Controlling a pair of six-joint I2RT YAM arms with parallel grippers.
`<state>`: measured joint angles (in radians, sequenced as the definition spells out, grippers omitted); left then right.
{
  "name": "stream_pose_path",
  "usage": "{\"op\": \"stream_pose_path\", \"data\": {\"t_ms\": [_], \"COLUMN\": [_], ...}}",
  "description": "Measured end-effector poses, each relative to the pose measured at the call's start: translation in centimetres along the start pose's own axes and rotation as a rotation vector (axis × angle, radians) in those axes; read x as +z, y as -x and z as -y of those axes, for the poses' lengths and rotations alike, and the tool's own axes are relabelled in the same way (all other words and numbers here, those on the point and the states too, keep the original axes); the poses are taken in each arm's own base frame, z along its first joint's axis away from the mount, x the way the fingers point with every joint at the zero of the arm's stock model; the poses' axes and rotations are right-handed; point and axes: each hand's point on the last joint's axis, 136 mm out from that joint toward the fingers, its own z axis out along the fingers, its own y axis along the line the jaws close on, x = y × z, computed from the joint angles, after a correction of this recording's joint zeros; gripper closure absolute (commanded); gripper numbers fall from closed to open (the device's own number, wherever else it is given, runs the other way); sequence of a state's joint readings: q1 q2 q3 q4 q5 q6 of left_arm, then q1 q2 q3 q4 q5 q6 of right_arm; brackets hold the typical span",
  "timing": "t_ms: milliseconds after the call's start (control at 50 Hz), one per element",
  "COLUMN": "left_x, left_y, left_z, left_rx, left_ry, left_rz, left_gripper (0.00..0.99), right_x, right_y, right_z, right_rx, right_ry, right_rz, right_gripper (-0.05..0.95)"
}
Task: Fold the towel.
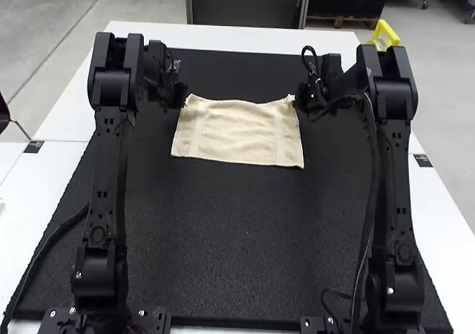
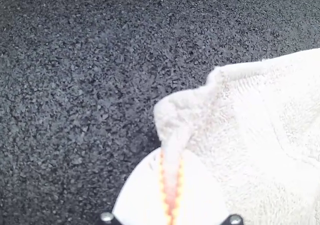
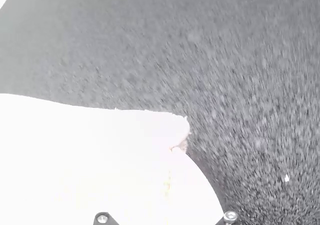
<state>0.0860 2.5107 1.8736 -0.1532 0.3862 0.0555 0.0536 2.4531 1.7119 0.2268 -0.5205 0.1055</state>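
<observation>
"Lying open, is the towel [image 1: 241,133]?"

"Spread out, yes, with its far edge dipping between the left gripper [image 1: 182,102] and the right gripper [image 1: 295,102]. Each has its fingers [image 2: 140,195] clenched on a far corner."

"And beneath?"

"Black mat [image 1: 223,237], on the white table [image 1: 70,119]."

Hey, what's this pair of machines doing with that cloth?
They are two robot arms set to fold a cream towel. The left gripper pinches one far corner and the right gripper has the other, with the towel spread between them over a black mat. Whether it already has a fold in it, I can't tell.
</observation>
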Motion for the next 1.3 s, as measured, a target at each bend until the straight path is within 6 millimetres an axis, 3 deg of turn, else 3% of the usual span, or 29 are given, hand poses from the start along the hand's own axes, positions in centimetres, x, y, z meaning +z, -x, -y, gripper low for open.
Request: {"op": "stream_pose_path", "data": {"t_ms": [220, 460, 640, 920, 1180, 1300], "left_x": [-1.3, -3.6, -3.6, -3.4, -6.1, -6.8], "left_y": [1.0, 3.5, 2.2, -0.8, 1.7, 1.9], "left_z": [0.4, 1.0, 1.2, 1.6, 2.4, 2.7], "left_rx": [0.011, 0.039, 0.033, 0.022, 0.047, 0.051], "left_ry": [0.004, 0.010, 0.008, 0.002, 0.007, 0.005], "left_rz": [0.028, 0.094, 0.077, 0.044, 0.105, 0.114], "left_gripper": [0.974, 0.974, 0.974, 0.974, 0.974, 0.974], "right_x": [-1.1, -1.0, -1.5, -3.7, -4.3, -4.7], "right_y": [1.7, -1.4, -2.3, -0.6, -2.1, -2.5], "right_z": [-0.9, -0.2, -0.2, -0.6, -0.9, -1.1], "right_rx": [-0.017, 0.015, 0.025, 0.008, 0.020, 0.022], "right_ry": [0.008, 0.001, 0.003, 0.004, 0.010, 0.011], "right_rz": [0.030, -0.023, -0.036, 0.016, -0.005, -0.010], "right_gripper": [0.92, 0.92, 0.92, 0.92, 0.92, 0.92]}}
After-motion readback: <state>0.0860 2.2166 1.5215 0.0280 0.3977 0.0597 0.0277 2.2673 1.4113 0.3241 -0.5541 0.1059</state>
